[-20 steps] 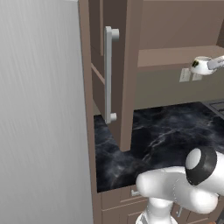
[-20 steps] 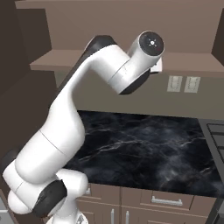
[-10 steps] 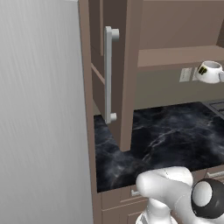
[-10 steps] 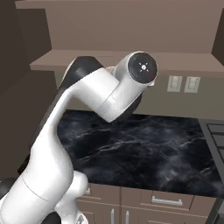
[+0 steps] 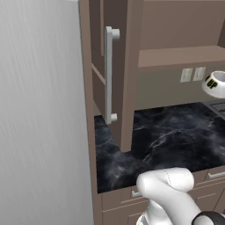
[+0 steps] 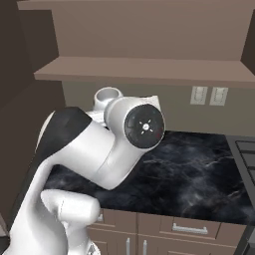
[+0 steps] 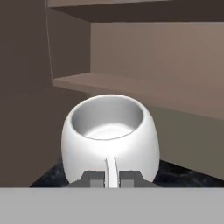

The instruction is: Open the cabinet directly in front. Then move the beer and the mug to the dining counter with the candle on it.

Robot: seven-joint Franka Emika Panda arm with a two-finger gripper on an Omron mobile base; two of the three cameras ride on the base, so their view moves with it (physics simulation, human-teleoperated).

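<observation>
While the cabinet (image 5: 125, 74) door stands open with its long silver handle (image 5: 110, 74) facing out, the gripper (image 7: 112, 179) holds the mug (image 7: 110, 138) up in the air. In the hand view, the two dark fingertips (image 7: 94, 179) sit tight on either side of the thin white handle of the mug. The jaws are closed narrow on that handle. The mug is round and white, and it sits upright with its open top showing.

In the left base view, the mug (image 5: 215, 83) is at the right edge, above the black marble counter (image 5: 167, 140) and not touching it. It has a dark mark on its side. In the right base view, the rim of the mug (image 6: 108, 95) peeks out from behind the big white arm (image 6: 99, 149). It hangs below the brown shelf (image 6: 149, 69) of the cabinet.

Two wall plugs (image 6: 208, 95) sit on the wall under the shelf. A tall grey wall (image 5: 44, 114) stands just beside the open door.
</observation>
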